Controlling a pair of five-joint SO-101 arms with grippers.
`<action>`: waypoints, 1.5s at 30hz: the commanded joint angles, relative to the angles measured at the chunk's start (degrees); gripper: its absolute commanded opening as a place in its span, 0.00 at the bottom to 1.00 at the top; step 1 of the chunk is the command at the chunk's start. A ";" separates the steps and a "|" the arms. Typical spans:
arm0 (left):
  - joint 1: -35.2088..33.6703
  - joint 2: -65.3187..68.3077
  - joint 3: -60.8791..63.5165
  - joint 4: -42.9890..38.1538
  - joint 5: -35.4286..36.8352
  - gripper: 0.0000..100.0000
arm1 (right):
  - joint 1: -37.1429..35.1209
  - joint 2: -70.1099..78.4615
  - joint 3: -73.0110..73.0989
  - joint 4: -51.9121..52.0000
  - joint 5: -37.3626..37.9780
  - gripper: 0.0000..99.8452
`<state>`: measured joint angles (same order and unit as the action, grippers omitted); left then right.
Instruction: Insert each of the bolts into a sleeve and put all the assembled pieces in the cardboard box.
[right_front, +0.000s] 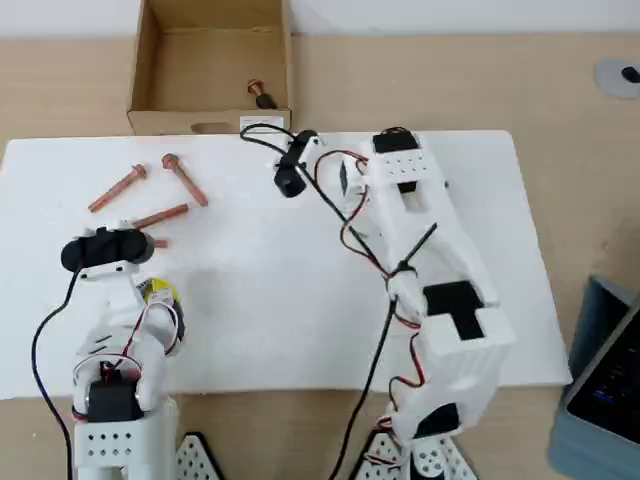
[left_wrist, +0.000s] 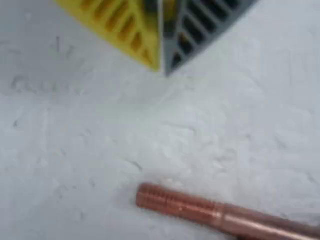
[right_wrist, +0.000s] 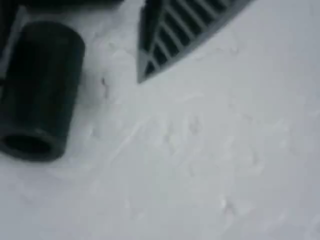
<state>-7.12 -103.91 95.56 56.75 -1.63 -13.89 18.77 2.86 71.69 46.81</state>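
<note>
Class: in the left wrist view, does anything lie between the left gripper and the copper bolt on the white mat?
Nothing visible does. A stretch of bare white mat separates the left gripper from the threaded end of the bolt, which lies flat and is not touching the gripper.
</note>
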 joint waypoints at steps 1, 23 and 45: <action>-0.44 -0.40 -0.26 0.09 0.00 0.00 | 0.75 0.84 -3.38 -0.62 0.53 0.19; -0.44 -0.40 -0.26 0.09 0.00 0.00 | 1.36 8.92 -10.51 0.88 0.53 0.02; -0.44 -0.40 -0.26 0.09 0.00 0.00 | 1.27 -7.60 -20.70 21.80 -2.73 0.01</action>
<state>-7.12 -103.91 95.56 56.75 -1.63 -13.10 17.80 -14.37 90.42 44.53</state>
